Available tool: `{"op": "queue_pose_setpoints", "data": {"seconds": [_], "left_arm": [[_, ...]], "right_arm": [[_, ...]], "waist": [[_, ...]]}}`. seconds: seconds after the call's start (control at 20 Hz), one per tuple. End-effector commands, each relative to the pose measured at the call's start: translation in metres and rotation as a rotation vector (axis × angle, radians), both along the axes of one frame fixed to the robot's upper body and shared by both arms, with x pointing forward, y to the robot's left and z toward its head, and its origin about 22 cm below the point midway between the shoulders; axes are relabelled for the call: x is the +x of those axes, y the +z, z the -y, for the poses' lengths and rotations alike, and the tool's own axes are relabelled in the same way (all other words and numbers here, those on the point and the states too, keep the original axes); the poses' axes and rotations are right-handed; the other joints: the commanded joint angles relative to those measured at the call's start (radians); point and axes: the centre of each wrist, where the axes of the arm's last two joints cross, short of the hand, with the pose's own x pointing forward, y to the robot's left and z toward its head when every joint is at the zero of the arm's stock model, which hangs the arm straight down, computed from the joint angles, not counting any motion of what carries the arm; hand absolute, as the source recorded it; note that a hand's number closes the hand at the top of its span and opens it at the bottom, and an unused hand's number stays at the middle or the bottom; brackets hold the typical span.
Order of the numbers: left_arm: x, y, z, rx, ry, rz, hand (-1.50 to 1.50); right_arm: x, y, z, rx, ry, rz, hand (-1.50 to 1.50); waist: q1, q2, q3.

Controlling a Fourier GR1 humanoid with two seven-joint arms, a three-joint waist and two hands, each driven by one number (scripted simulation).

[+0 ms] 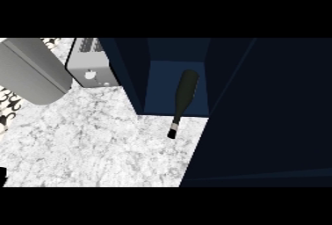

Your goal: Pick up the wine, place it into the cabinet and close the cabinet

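Left hand [2, 175]: only a small black sliver visible at lower left edge of head view, low over the counter; finger posture cannot be told, no contact with any object visible. Right hand: not visible anywhere in head view. Beyond the left hand, marbled white-and-grey counter [91, 140] spreading across left and centre. Wine bottle [182, 100] well apart from the left hand: dark, lying tilted, wide body inside the open cabinet [175, 83] on its blue floor, narrow neck extending out past the cabinet's front edge over the counter, cap end with light band pointing toward lower left. Cabinet dark navy, side walls framing the bottle on both sides. Large dark navy door panel [266, 123] filling right side of view, swung open, lower edge reaching the bottom of the scene. Left of cabinet, just beside its wall: grey toaster [91, 66] with round knob on its face. Further left: large grey rounded appliance [29, 70], tilted across upper left corner. Patterned black-and-white wall strip [8, 105] along far left edge.
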Motion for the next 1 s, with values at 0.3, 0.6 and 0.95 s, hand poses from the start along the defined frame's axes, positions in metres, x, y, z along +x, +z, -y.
{"op": "queue_pose_setpoints", "data": {"seconds": [0.3, 0.6, 0.95], "left_arm": [[0.0, 0.001, -0.01, -0.009, -0.024, 0.007, 1.5], [-0.001, 0.001, -0.006, -0.016, -0.06, 0.0, 1.5], [0.006, 0.007, -0.009, -0.014, -0.082, 0.007, 1.5]], "right_arm": [[-0.005, -0.006, -0.051, 0.089, 0.081, -0.086, 1.5], [0.009, -0.009, -0.049, 0.086, 0.034, -0.116, 1.5], [0.021, -0.008, -0.044, 0.132, 0.004, -0.106, 1.5]], "waist": [[0.033, 0.009, -0.004], [0.049, 0.018, -0.006], [0.057, 0.031, -0.006]]}}
